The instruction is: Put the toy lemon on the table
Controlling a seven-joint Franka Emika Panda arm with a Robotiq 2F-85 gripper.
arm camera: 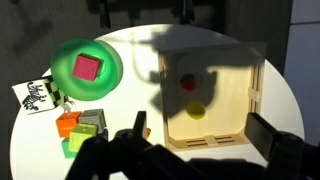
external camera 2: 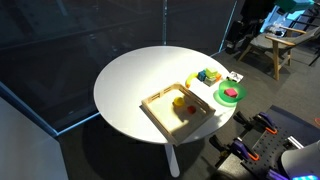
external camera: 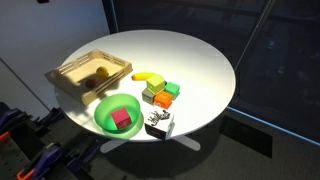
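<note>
Inside the shallow light wooden box [arm camera: 253, 95] on the large round white table [external camera 2: 130, 80], the small bright yellow toy lemon [arm camera: 197, 110] is seen lying just beside a small red toy fruit [arm camera: 188, 82], ungrasped. The dark two-fingered gripper [arm camera: 203, 135] is held above with jaws spread and empty, so the approach is judged to be in hand; a descent and closing on the lemon alone are called for next

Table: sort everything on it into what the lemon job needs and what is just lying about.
Job:
toy lemon, lying in the wooden box
table
gripper, open

Lying about:
red fruit
banana
blocks
green bowl holding a pink block
patterned card
</note>
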